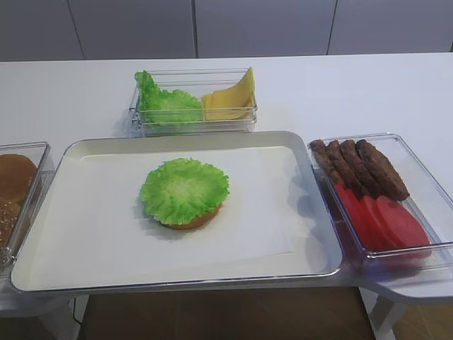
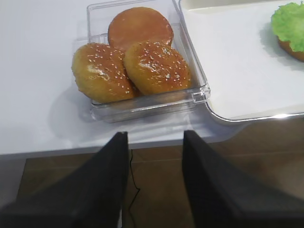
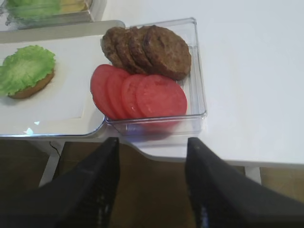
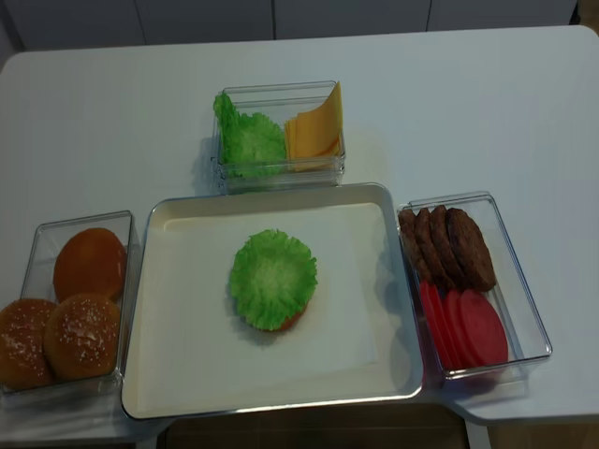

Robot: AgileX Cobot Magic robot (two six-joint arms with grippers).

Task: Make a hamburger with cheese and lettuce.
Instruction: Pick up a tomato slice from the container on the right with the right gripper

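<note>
Item: hamburger [image 4: 273, 281], in assembly; a bun half with one ruffled leaf laid on top, near the middle of the tray [image 4: 168, 374], on the tray's paper liner; the leaf overhangs the bun all round, and a crescent of bun shows at the near edge.

Stock, placed relative to the tray: behind it, a clear box [image 4: 277, 174] holding spare lettuce [image 4: 246, 142] on its left side and cheese [image 4: 316, 129] on its right, the slices leaning upright against the box's right wall; to the tray's left, a box of buns [image 2: 137, 57], two seeded tops and one plain half; to its right, a box of patties [image 3: 149, 50] at the far end and red slices [image 3: 137, 95] at the near end.

Right gripper [image 3: 152, 190]: above table height, beyond the near edge, in front of the patty box; jaws part open, nothing between them.
Left gripper [image 2: 154, 185]: likewise above table height, beyond the near edge, in front of the bun box; jaws apart, empty.

Step in hand, as judged: lettuce is on, cheese is not; fetching a slice looks next. Advice: the right arm sits nearer the cheese side of the box; come down over the slices' upper edge, pinch across one slice only so the others stay leaning; lift clear of the box wall before travelling; release low and flat over the leaf, corners roughly even, so the slice does not slide off the ruffles.
</note>
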